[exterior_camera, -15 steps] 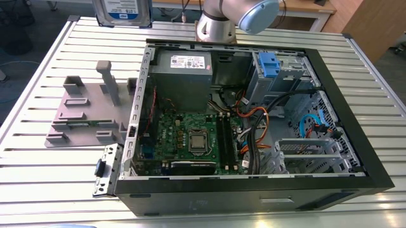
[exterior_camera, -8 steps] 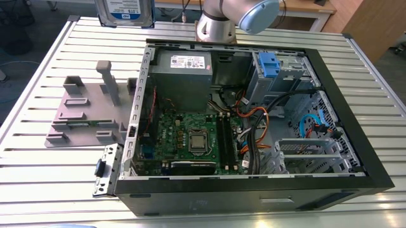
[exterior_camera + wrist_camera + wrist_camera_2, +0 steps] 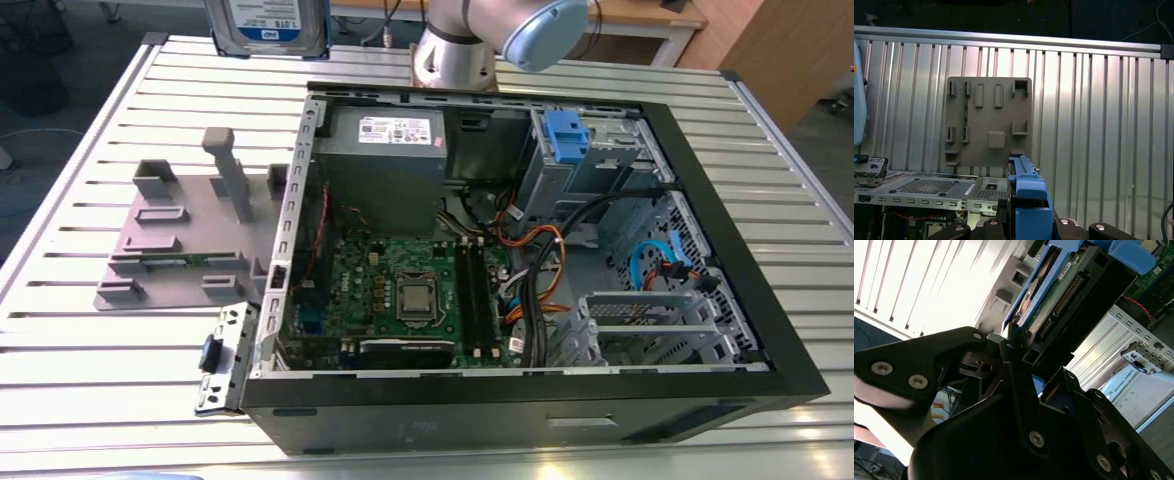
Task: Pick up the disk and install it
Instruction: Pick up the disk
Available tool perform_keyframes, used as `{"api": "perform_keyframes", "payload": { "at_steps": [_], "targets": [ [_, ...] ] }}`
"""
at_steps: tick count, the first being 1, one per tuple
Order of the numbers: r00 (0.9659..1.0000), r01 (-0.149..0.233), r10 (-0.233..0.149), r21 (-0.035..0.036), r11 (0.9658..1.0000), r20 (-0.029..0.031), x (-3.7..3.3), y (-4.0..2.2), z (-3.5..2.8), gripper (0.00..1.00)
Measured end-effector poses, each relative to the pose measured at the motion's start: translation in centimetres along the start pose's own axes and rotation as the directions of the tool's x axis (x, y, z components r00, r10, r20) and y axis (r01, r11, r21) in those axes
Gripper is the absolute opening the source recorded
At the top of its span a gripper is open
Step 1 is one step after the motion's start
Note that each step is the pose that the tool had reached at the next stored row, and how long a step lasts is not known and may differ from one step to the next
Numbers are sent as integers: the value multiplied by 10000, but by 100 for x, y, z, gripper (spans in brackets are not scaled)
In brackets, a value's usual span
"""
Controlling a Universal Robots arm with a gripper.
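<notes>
Currently the tool (image 3: 1016,352) is clamped on one end of the disk (image 3: 1064,290). In the second wrist view its black fingers (image 3: 929,365) close on the blue bracket, and the green circuit board on the underside of the disk faces the camera. In the exterior view the disk (image 3: 267,25) hangs upright at the top of the frame, label outward, over the far edge of the slatted tabletop (image 3: 774,150) and to the exterior view's left of the arm's base (image 3: 454,55). Below it on the tabletop lie a grey holder plate (image 3: 174,240) and, just beside that, the open computer case (image 3: 534,400). A blue clip (image 3: 567,135) sits in the case's far bay. In the first wrist view the disk's bracket (image 3: 1029,197) rises in front of the holder plate (image 3: 989,125).
</notes>
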State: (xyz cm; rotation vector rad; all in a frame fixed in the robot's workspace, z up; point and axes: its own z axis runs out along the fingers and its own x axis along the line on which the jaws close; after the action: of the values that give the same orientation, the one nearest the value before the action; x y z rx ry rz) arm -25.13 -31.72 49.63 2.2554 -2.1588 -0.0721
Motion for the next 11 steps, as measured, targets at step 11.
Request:
{"api": "perform_keyframes", "payload": {
  "at_steps": [11],
  "targets": [
    [10000,0,0,0,10000,0,3,-65,-3,37]
  ]
}}
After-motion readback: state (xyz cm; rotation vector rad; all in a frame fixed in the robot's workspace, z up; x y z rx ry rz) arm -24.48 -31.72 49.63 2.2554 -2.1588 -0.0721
